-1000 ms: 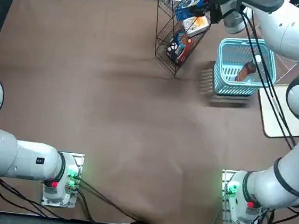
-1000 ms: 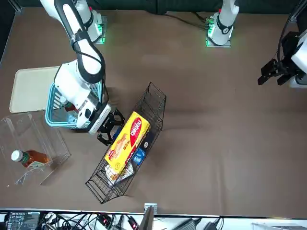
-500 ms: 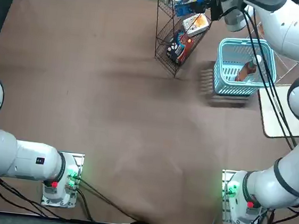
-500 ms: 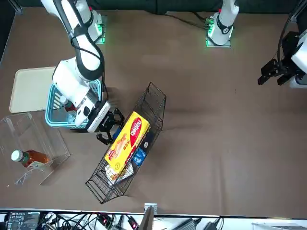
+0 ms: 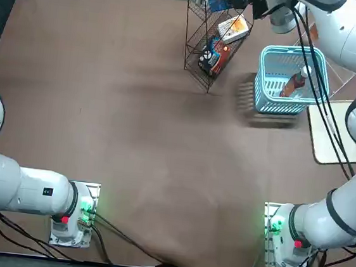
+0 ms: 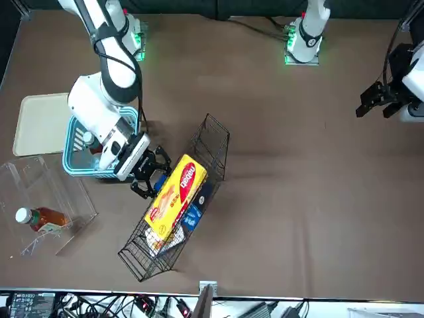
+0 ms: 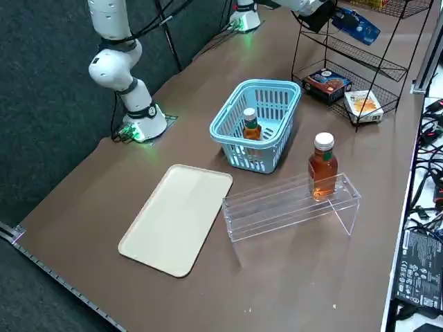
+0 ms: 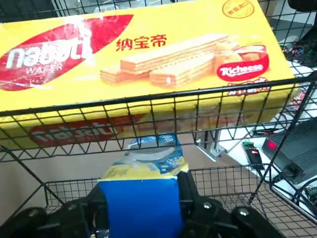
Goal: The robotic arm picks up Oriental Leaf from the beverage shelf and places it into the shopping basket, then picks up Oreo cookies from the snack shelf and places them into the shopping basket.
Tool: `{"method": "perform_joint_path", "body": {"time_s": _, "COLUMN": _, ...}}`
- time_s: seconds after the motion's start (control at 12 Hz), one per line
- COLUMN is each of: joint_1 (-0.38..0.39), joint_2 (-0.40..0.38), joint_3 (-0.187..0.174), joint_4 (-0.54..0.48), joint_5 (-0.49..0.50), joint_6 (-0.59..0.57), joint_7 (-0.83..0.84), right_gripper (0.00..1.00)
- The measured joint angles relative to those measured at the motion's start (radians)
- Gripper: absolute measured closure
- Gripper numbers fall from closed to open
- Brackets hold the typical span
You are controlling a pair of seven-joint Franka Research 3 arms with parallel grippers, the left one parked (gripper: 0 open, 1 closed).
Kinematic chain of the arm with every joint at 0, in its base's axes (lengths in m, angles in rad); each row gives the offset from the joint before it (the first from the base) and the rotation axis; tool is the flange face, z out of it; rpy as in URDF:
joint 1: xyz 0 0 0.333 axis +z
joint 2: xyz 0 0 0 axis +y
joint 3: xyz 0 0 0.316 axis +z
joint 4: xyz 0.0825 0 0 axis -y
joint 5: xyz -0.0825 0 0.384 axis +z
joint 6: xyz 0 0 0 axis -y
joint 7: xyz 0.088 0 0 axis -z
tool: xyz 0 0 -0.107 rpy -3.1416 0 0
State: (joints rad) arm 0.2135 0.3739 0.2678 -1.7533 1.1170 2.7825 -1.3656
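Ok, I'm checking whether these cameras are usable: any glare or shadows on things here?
Right wrist view: whitish glare on the yellow nabati wafer pack; the right gripper has its fingers on a blue pack. Top view: a slatted dark shadow on the brown table beside the light blue slotted plastic basket. Right side view: pale sheen on the tabletop.

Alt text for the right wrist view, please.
The right gripper holds a bright blue pack between its fingers at the black wire rack, with a yellow Nabati Richeese wafer box on the tier above.
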Motion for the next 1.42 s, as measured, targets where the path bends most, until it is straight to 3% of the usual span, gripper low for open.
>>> {"method": "perform_joint_path", "body": {"time_s": 0.42, "joint_1": -0.004, "joint_2": -0.017, "joint_3": 0.001, "joint_4": -0.008, "joint_5": 0.000, "joint_6": 0.000, "joint_7": 0.000, "right_gripper": 0.42}}
{"method": "perform_joint_path", "body": {"time_s": 0.67, "joint_1": -0.019, "joint_2": -0.136, "joint_3": -0.018, "joint_4": -0.114, "joint_5": 0.000, "joint_6": -0.019, "joint_7": 0.000, "right_gripper": 0.42}}
{"method": "perform_joint_path", "body": {"time_s": 1.08, "joint_1": -0.029, "joint_2": -0.337, "joint_3": -0.132, "joint_4": -0.289, "joint_5": 0.000, "joint_6": -0.175, "joint_7": -0.004, "right_gripper": 0.42}}
{"method": "perform_joint_path", "body": {"time_s": 1.42, "joint_1": -0.031, "joint_2": -0.450, "joint_3": -0.222, "joint_4": -0.359, "joint_5": -0.039, "joint_6": -0.309, "joint_7": -0.007, "right_gripper": 0.42}}
